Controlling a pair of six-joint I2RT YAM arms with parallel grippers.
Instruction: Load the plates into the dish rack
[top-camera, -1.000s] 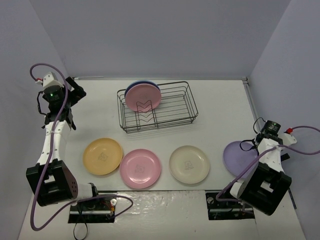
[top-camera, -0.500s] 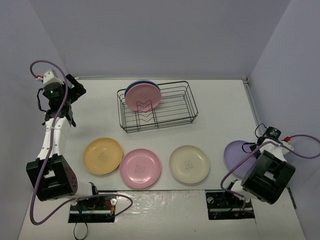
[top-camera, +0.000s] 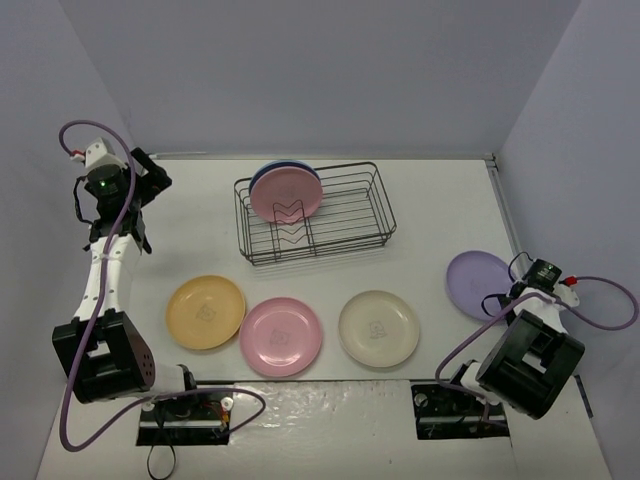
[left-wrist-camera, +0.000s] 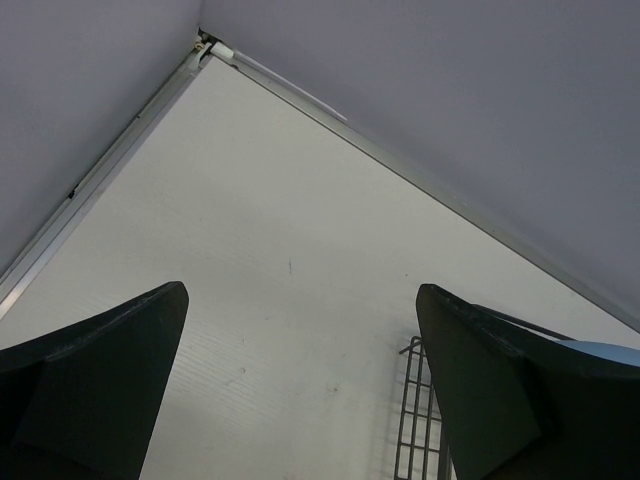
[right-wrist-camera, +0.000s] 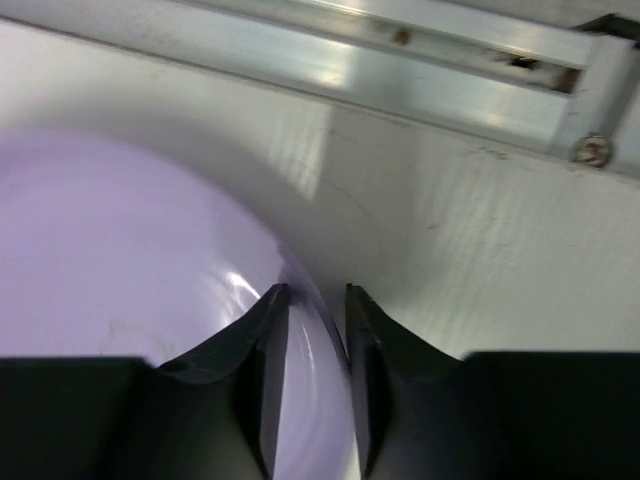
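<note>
Right end effector (right-wrist-camera: 318, 300) clamps purple plate's (right-wrist-camera: 120, 250) rim; left end effector (left-wrist-camera: 302, 290) gapes; dish rack's (top-camera: 350, 232) long axis runs left-right.

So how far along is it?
Two stand in the dish rack: a pink plate with a blue plate behind. The right gripper pinches the purple plate by its rim. The yellow-orange plate, second pink plate and cream plate lie on the table; the left gripper is open.

Soft, even light, probably from overhead, fills the top view; the dish rack (top-camera: 345, 232) casts only faint shadow on the counter (top-camera: 440, 200). At the right wrist, the purple plate (right-wrist-camera: 120, 250) is blurred, with glare near its rim.
</note>
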